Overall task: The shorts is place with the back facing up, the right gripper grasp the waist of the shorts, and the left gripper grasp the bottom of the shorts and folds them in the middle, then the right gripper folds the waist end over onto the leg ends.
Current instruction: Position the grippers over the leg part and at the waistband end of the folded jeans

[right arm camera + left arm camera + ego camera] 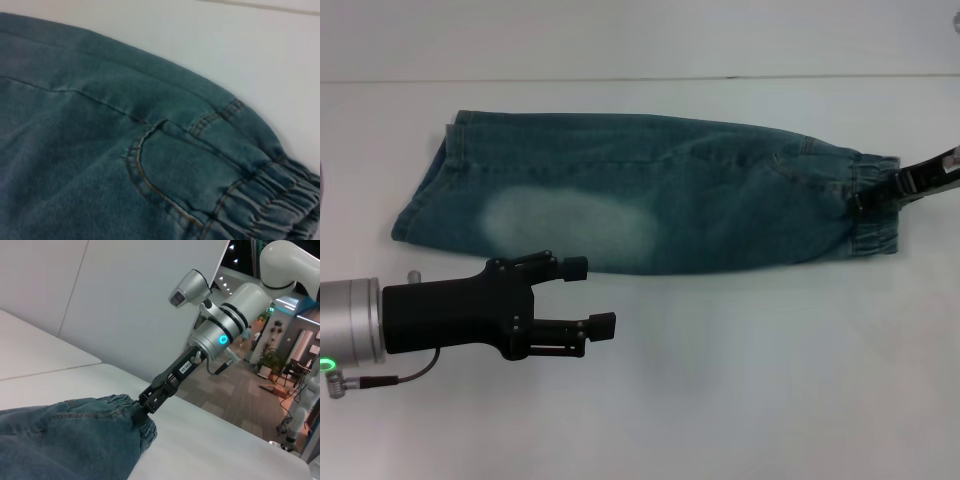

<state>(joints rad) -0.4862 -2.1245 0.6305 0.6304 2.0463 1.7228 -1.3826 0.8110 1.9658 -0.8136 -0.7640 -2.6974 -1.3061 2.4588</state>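
Right gripper (876,194) is open at the waist (873,205); left gripper (588,297) hovers, fingers wide.

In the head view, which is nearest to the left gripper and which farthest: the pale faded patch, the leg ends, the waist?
From the left gripper:
1. Pale faded patch, just beyond its fingertips.
2. Leg ends, on the robot's left.
3. Waist, far right, by the right gripper.

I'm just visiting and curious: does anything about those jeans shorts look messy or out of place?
Nothing stands out. The shorts lie folded lengthwise and flat on the table; the right gripper is at the waistband, and the left gripper is open beside them.
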